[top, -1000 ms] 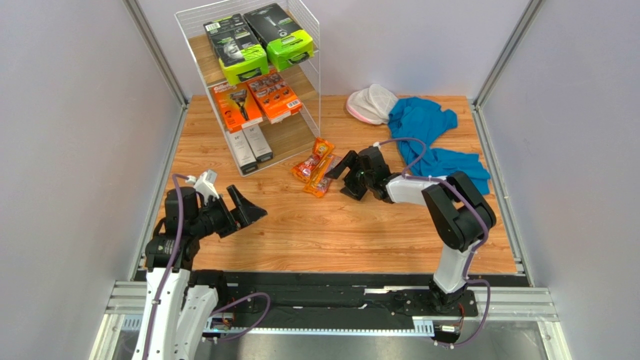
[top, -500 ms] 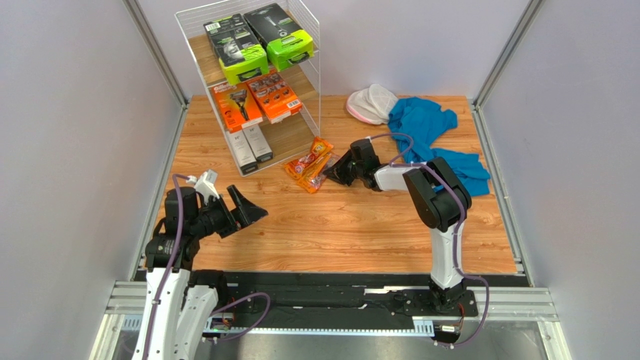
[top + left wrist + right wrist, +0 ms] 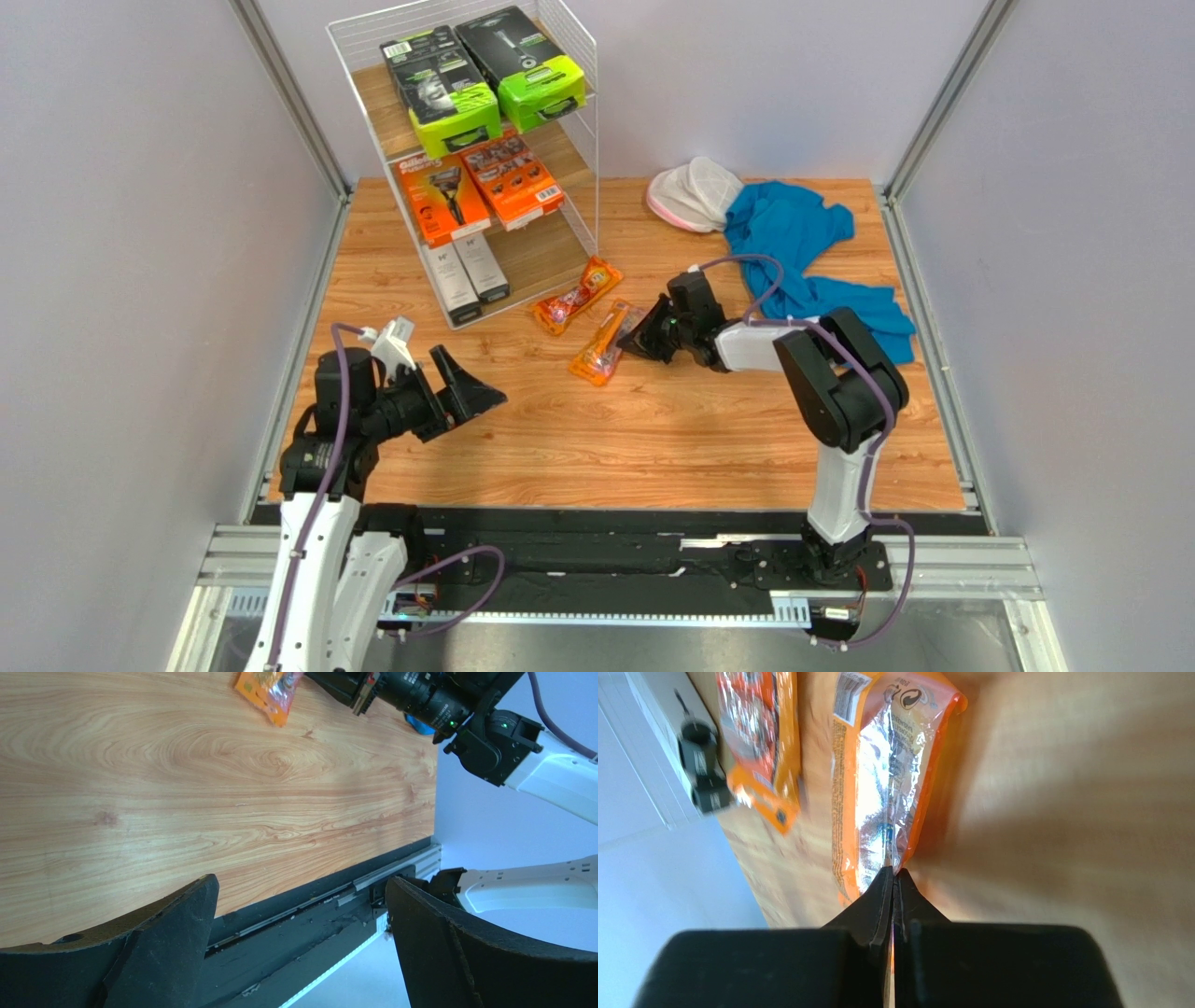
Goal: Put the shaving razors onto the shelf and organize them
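- right pincer (image 3: 892, 882) clamped shut on the narrow orange foil blister pack (image 3: 885, 777) sticking out ahead of it, print unreadable
- left pincer (image 3: 302, 896) spread wide open

Likely a robot lab: grey-panelled booth (image 3: 140, 210), aluminium base rail (image 3: 961, 567).

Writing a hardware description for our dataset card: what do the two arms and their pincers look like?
Left arm and right arm: white links, black joint housings, a purple cable along each. Left pincer and right pincer: black tapered fingers.
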Available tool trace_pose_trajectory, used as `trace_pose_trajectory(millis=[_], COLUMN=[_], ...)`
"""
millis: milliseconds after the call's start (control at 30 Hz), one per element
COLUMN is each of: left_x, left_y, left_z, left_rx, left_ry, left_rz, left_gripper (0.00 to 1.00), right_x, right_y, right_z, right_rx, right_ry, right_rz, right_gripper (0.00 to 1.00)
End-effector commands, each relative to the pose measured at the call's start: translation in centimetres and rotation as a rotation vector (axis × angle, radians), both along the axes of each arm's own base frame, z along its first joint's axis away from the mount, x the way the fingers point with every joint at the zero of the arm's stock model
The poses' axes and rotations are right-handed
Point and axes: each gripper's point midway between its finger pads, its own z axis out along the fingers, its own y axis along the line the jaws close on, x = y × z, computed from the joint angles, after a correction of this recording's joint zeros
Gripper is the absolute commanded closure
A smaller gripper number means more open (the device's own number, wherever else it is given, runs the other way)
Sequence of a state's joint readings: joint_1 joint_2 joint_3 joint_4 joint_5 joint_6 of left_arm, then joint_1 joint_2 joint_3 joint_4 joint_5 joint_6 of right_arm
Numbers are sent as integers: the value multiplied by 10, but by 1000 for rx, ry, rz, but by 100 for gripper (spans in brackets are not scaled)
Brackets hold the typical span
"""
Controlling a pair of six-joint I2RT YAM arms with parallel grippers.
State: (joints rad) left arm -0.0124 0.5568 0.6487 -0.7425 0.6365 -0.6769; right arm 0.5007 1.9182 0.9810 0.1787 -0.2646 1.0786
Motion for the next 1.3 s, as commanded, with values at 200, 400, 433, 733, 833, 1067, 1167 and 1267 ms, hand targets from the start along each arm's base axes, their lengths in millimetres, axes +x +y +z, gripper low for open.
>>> trace_pose_trajectory(millis=[200,400,433,733,833,1067,1167,1267], left_x=[12,17,19,30,29,26,23,21], left_y=[-37,-54,-57,-76,-80,-84,-85,-85], left_z=[26,24,21,18,18,18,22,26], left_rx=[-66,-125,-139,-154,-158,-170,-183,-187], left_ry=[-117,-104,-83,-76,-77,-88,-104,-107], left_rz=[-177,-234,-235,-290,-297,-314,-315,-321], left_gripper=[3,3,3,3,4,21,49,100], right_x=[-70,-113,-120,-193,-209,-220,-217,-218], right_y=[10,33,35,66,72,83,84,83], right_z=[100,168,170,210,213,233,228,226], right_rx=[138,282,282,396,389,442,422,411], right_ry=[-186,-308,-295,-344,-343,-391,-387,-370], right_rz=[357,571,599,903,961,1013,1011,1000], right_gripper=[100,100,100,100,100,100,100,100])
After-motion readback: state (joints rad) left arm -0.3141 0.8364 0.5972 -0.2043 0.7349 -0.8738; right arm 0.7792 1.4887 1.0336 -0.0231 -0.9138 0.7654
